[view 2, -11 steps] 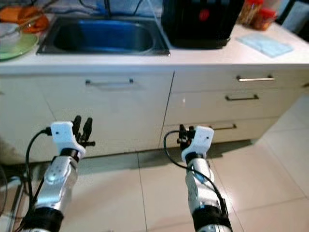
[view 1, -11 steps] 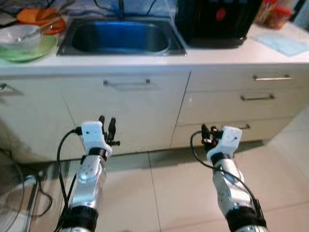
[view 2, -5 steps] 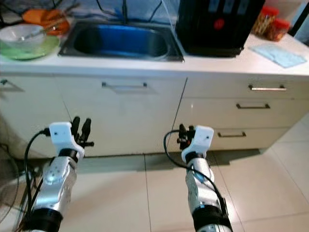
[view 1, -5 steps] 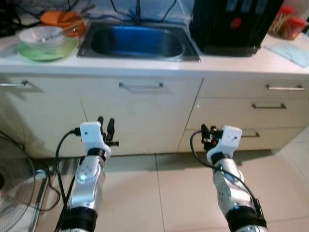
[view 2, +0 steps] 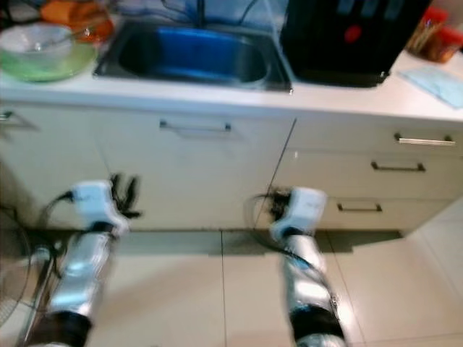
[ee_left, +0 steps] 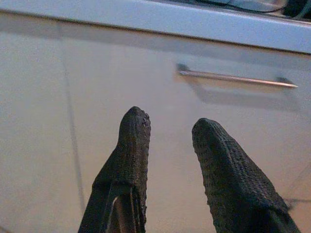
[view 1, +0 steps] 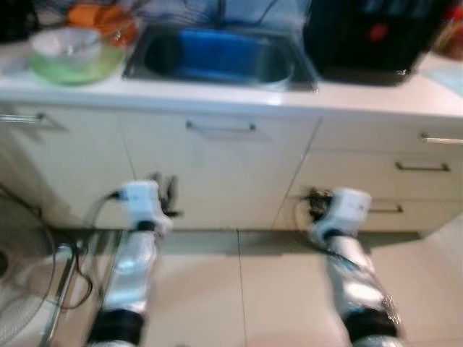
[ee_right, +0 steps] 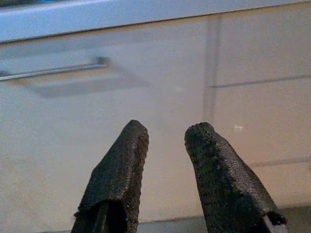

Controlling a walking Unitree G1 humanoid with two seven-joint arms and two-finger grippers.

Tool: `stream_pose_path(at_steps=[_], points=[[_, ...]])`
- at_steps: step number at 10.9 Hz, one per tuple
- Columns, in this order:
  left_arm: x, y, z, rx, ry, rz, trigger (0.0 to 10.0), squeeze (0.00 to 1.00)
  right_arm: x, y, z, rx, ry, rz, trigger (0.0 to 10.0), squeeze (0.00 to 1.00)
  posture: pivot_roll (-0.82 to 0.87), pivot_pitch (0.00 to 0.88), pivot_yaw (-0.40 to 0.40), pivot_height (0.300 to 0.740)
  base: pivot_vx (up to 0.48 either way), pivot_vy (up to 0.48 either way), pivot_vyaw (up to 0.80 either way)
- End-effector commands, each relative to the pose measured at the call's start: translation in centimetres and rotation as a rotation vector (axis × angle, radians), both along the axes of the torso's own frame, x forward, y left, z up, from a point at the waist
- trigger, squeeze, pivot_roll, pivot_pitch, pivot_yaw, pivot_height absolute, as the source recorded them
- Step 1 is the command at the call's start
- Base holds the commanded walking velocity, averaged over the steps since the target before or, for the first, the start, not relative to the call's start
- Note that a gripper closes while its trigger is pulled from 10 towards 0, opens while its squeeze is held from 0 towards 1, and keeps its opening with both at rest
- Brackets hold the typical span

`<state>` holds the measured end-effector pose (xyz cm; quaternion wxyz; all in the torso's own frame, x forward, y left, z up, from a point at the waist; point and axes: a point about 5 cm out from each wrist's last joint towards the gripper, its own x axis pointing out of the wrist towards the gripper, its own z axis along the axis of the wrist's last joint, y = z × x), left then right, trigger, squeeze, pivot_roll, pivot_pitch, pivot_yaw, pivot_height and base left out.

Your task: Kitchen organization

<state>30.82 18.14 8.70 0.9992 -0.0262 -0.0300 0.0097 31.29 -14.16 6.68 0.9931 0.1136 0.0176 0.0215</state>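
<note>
You are at the very beginning of the kitchen organization, as far as these pictures let me judge. Both arms are held low in front of the cabinet, well below the counter (view 2: 217, 92), and nothing on it is being touched.

The left gripper (ee_left: 167, 128) points at the cabinet door under the sink. Its two fingers stand a little apart with only the door between them, so it carries nothing. The right gripper (ee_right: 165, 133) is in the same condition: a small gap between the fingers, no object inside, and it looks at the same door near the seam with the drawers (view 2: 419, 141).

The things you probably have to arrange are all far from the grippers. On the far left of the counter there is a pale bowl (view 2: 36, 40) sitting on a green plate (view 2: 47, 65), and behind it something orange (view 2: 76, 16) (too blurred for me to say what it is). The sink (view 2: 192, 58) is in the middle, and I cannot tell if anything lies in it. A black appliance (view 2: 347, 40) stands to the right of it, then red-lidded jars (view 2: 434, 36) and a light blue cloth (view 2: 438, 76) at the far right.

So nothing is sorted yet, in my judgement. You have to bring the robot closer and raise an arm to counter height before any grasp is possible.
</note>
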Motion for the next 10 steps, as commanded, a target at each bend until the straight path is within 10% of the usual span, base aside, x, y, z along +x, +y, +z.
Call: stream_pose_path(at_steps=[1,10], points=[[0.13,-0.97,0.20,-0.010,-0.007,-0.021,10.0,0.00,-0.22,-1.30,-0.42,-0.012,0.020,-0.029,10.0,0.00,0.19,0.054,-0.054,0.740,0.300,0.000,0.00],[0.20,-1.06,0.57,-0.007,-0.024,-0.027,10.0,0.00,-0.16,-1.12,-0.37,0.011,0.013,-0.032,10.0,0.00,0.19,0.052,-0.054,0.740,0.308,0.000,0.11]])
